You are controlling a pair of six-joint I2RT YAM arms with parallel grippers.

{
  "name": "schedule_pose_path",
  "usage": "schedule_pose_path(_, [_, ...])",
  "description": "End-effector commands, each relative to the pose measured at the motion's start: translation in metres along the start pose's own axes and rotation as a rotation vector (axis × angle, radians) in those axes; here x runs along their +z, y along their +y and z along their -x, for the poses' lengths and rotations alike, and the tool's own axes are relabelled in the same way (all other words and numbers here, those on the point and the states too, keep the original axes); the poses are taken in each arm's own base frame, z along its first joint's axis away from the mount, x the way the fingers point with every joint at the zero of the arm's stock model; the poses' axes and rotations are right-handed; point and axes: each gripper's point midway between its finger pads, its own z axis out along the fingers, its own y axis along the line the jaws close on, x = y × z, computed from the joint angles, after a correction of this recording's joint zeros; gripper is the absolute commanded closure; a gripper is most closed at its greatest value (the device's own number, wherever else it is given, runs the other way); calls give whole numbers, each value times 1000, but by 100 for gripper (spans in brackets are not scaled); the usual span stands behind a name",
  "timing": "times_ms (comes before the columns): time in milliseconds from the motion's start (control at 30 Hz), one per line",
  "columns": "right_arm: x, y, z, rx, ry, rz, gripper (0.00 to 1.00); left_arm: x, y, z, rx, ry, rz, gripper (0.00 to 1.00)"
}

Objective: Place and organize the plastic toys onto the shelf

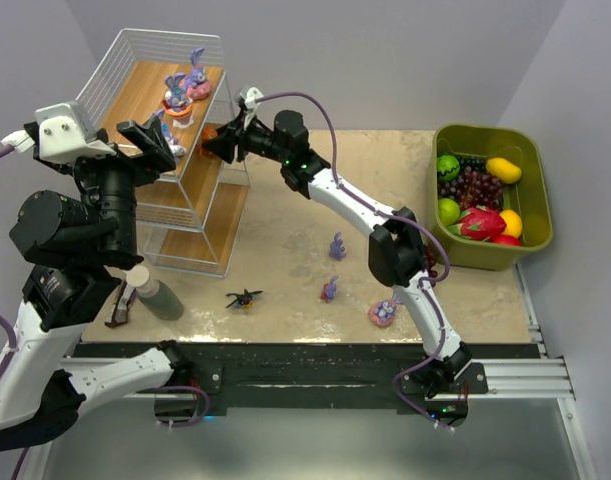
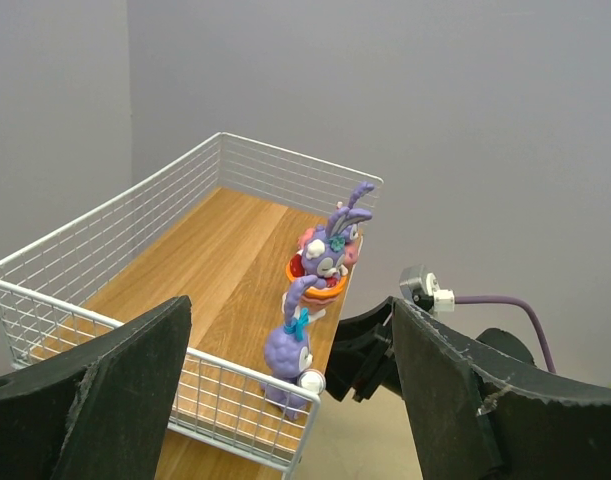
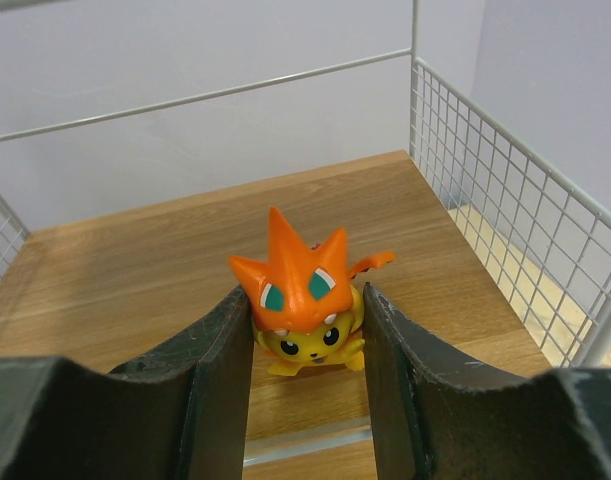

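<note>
Top view: the shelf (image 1: 135, 90) stands at 10 o'clock on the surface (image 1: 315, 200).

**Hazards.** The orange toy (image 3: 295, 285) sits close to the front edge of the middle board (image 3: 135, 260). Whether its feet rest on the wood cannot be told. If let go here it may tip forward off the tier, and fingers that drag on parting would cause the same fall. The two arms work near each other, so a careless withdrawal could strike the purple bunnies (image 1: 185, 85) on the top tier, one of which stands right at the wire rim.

**Claws.** The right claw (image 3: 305, 310) is partly closed, clamped on the orange toy's flanks. The left claw (image 2: 290, 303) is spread wide and holds nothing, hovering before the top tier.

**Remaining toys.** Two purple figures (image 1: 337, 245), a pink-based one (image 1: 384, 312) and a black insect (image 1: 243, 298) lie at 5 to 7 o'clock.
</note>
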Motion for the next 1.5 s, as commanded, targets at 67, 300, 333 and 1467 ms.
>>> schedule_pose_path(67, [3,-2,24,-48,-52,-22,86,-1,5,4,-13,-14,18,15])
schedule_pose_path(300, [6,2,19,-47,-51,-19,84,-1,6,4,-9,-13,20,15])
schedule_pose_path(333, [6,1,19,-47,-51,-21,83,-1,6,4,-7,-12,21,15])
schedule_pose_path(1467, [4,2,25,-63,-75,-32,34,-3,11,1,8,-15,37,14])
